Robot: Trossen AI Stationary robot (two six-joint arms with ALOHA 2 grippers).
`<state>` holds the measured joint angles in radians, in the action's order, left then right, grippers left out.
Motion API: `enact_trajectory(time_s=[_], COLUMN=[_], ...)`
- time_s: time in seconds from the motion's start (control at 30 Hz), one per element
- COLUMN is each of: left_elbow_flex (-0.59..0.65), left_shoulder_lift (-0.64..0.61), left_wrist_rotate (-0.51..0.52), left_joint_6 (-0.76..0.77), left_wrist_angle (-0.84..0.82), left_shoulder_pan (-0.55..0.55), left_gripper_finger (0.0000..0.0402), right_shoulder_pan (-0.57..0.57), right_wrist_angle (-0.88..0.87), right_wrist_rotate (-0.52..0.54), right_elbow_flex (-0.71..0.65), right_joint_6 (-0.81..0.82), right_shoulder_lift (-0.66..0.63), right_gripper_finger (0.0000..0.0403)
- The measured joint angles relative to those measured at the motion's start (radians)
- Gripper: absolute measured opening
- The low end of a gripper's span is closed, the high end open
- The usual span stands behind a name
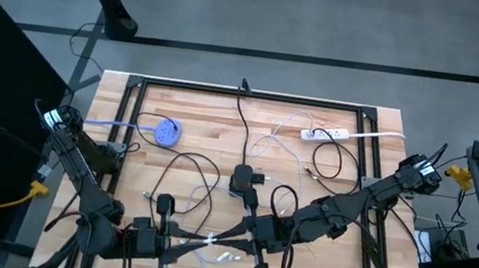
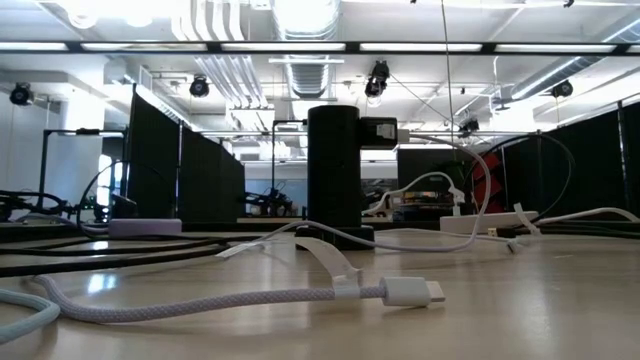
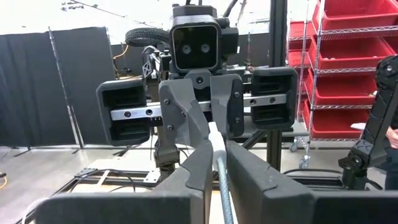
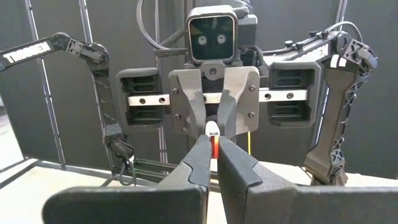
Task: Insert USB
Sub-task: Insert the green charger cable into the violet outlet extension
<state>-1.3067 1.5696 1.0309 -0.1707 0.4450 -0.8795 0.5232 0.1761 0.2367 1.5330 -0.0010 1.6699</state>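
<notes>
My two grippers face each other tip to tip over the table's near middle. The left gripper is shut on a white braided cable. The right gripper is shut on the cable's white plug end, which shows red-orange beside it. The short stretch of cable runs straight between them. A second white braided cable with a plug lies flat on the table. A black upright adapter stands at the table's middle. My left gripper pinches the white braided cable between its two fingers, just behind the plug end. It comes level from the table's left, with the fingers lying along the cable. The cable runs straight out to the right gripper. My right gripper pinches the white plug end between its two fingertips. It comes level from the table's right, pointing at the left gripper. The plug is lifted clear of the table.
A white power strip lies at the far right. A purple disc with a blue cable sits at the far left. Black cables loop over the middle, and loose white cable lies near the front edge.
</notes>
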Motion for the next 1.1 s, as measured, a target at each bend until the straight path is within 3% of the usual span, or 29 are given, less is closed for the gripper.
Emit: enact_trajectory(time_s=[0.3,0.53,0.8,1.1], left_elbow_flex=[0.000,0.000,0.000,0.000], left_shoulder_lift=[0.000,-0.003,-0.074,-0.220], left_wrist_rotate=[0.000,0.000,-0.009,-0.094], left_joint_6=[0.000,0.041,0.270,0.726], left_wrist_angle=[-0.002,-0.034,-0.253,-0.731], left_shoulder_pan=[0.000,0.000,-0.003,0.025], left_gripper_finger=[0.0010,0.0010,0.0010,0.0010], right_shoulder_pan=[0.000,0.000,0.000,0.000], right_wrist_angle=[0.000,-0.001,-0.133,-0.310], right_wrist_rotate=[0.000,-0.001,-0.001,-0.001], right_elbow_flex=[0.000,0.000,0.000,0.000], right_joint_6=[0.000,0.008,0.033,0.144], right_shoulder_lift=[0.000,-0.001,-0.052,-0.076], right_gripper_finger=[0.0010,0.0080,0.0141,0.0148])
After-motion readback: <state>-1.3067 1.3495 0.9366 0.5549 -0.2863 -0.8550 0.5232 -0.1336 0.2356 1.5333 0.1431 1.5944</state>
